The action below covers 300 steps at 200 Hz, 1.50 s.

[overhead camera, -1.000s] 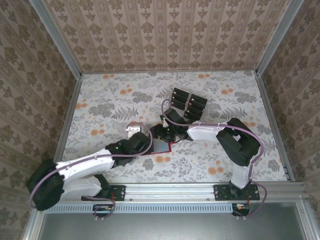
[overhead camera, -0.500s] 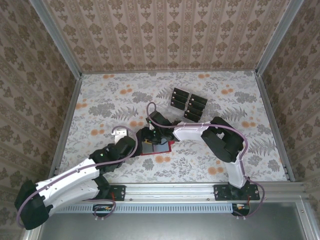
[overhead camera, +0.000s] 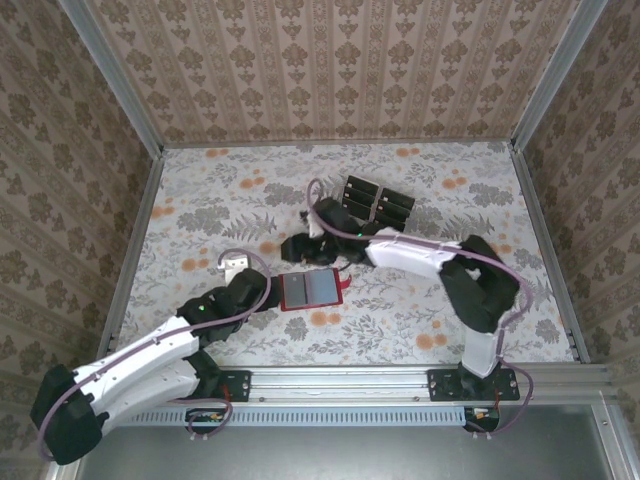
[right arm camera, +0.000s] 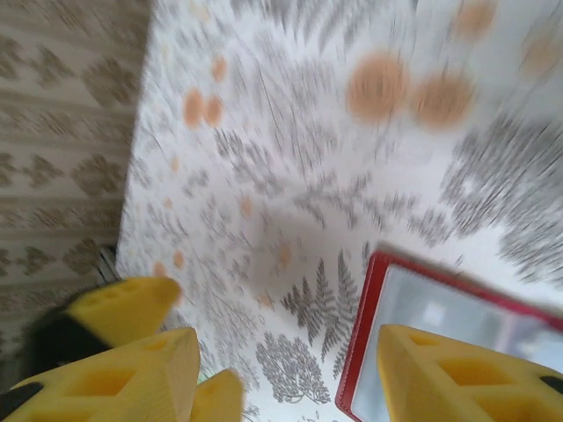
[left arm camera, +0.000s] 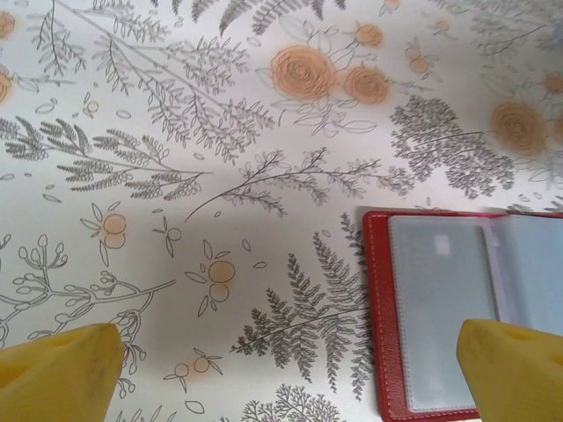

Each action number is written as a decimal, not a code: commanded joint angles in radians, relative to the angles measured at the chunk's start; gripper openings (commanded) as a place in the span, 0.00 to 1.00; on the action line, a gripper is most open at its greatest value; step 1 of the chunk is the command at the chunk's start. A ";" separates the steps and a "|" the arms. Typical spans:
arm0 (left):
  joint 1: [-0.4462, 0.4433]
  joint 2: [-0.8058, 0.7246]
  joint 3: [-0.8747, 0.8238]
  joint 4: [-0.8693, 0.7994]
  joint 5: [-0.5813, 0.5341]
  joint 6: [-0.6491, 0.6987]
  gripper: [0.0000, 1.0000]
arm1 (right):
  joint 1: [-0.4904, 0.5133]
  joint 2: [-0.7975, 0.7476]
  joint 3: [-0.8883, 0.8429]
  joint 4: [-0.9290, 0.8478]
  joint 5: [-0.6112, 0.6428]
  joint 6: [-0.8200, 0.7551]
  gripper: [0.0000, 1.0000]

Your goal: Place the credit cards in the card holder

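Holds the left end effector spread to its full width, nothing between the yellow fingers, low over the bench, one fingertip above the open card holder and the other above bare cloth. Looks placed there to steady the holder when a card comes in, though whether anything touches cannot be told. Carries the right end effector partly spread and likewise empty, just beyond the holder's far left corner, between the holder and the credit cards. Suggests a reach toward the cards, not a delivery. Shows the holder lying open and flat near the middle of the bench, red rim around pale clear sleeves, apparently with no black card in the visible pockets. Leaves the cards in a tight cluster farther back and to the right, apart from the holder, none gripped. Calls next for a pinch on one card's edge, likely fiddly with cards so thin.
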 commanded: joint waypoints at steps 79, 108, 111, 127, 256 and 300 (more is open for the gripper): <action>0.216 0.163 0.163 -0.027 0.246 0.133 1.00 | -0.236 -0.052 0.183 -0.629 0.571 -0.639 0.50; 0.242 0.188 0.179 -0.019 0.281 0.141 1.00 | -0.236 0.002 0.192 -0.660 0.676 -0.742 0.41; 0.242 0.189 0.179 -0.017 0.282 0.141 1.00 | -0.235 0.007 0.193 -0.661 0.687 -0.750 0.40; 0.246 0.200 0.180 -0.010 0.290 0.138 1.00 | -0.236 0.039 0.194 -0.663 0.723 -0.783 0.39; 0.249 0.240 0.172 0.022 0.311 0.127 1.00 | -0.235 0.154 0.191 -0.629 0.771 -0.788 0.35; 0.249 0.248 0.170 0.032 0.314 0.128 1.00 | -0.233 0.132 0.183 -0.636 0.740 -0.783 0.26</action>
